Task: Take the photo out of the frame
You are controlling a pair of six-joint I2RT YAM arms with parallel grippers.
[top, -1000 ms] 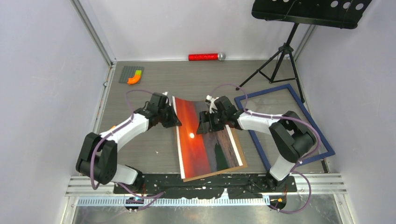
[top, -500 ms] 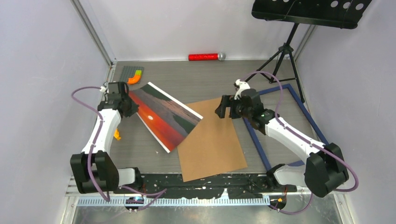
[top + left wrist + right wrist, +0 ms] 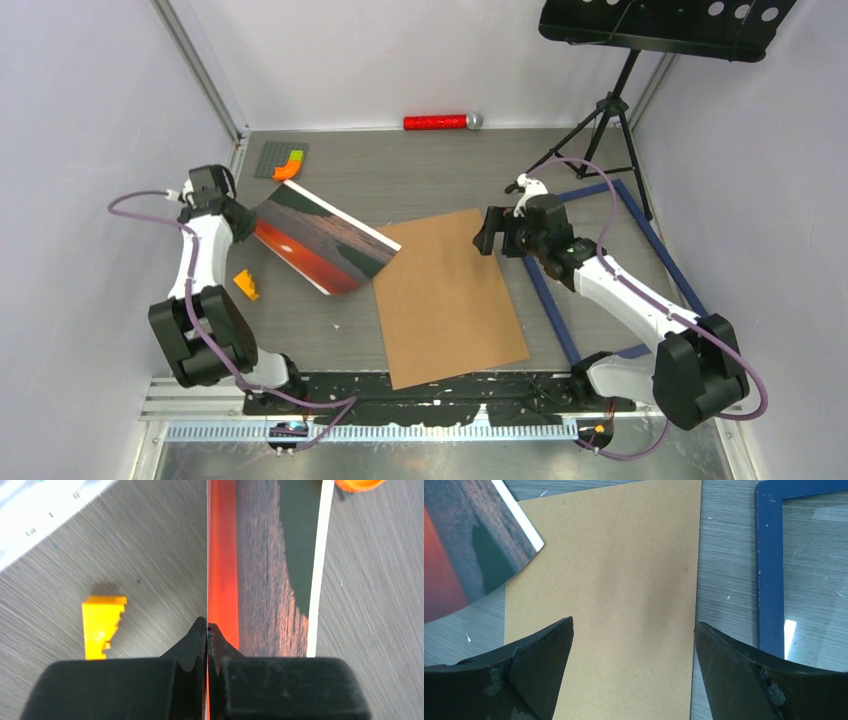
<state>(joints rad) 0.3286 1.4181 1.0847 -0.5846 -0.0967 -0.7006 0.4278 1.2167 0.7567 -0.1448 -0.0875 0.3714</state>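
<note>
Top external: photo (image 3: 325, 245) clamped in left gripper (image 3: 243, 213) by bench's left edge, well apart from frame (image 3: 649, 225); right gripper (image 3: 493, 233) agape, empty.

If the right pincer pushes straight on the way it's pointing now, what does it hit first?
Probably the flat brown backing board: the open right pincer points straight at it. How far above the board it sits is unclear.

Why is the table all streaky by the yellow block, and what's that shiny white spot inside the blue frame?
Left wrist view: the table and photo look smeared beside the yellow block, likely motion blur. Right wrist view: sharp; the white spot is glare, a light reflecting off the glass in the frame.
</note>
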